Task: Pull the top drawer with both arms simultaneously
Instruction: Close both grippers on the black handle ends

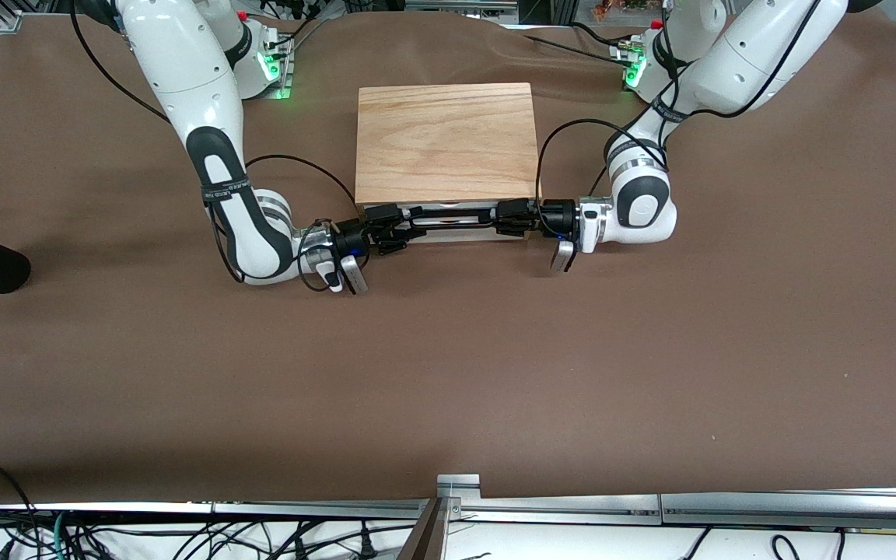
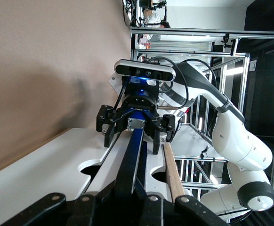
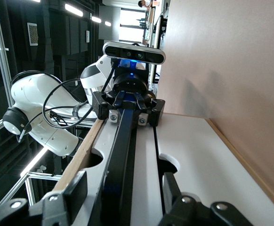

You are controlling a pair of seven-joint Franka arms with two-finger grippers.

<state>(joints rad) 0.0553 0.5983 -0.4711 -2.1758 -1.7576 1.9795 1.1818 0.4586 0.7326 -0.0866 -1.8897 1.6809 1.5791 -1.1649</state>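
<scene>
1. a table covered with a brown cloth is seen, with metal rails and loose cables along its near edge.
2. a wooden box is set in the middle of the table, between the two robot bases.
3. the top drawer is found at the front of the box, facing the front camera. its white front is hard to see from the front view, since only a thin strip shows under the box top.
4. a long black handle is fixed across the drawer front. in the wrist views it is seen as a dark bar running over the white panel, with rounded notches cut in the panel edges.
5. the left arm is bent low so that the left gripper is level with the handle, at the end toward the left arm's side. it is closed tight on the handle.
6. the right arm is also bent low, and the right gripper is placed at the handle's other end. its fingers are set on either side of the bar in the right wrist view, with small gaps showing, so they are not yet pressed on it.
7. in each wrist view the other gripper is seen at the far end of the bar: the right one and the left one.
</scene>
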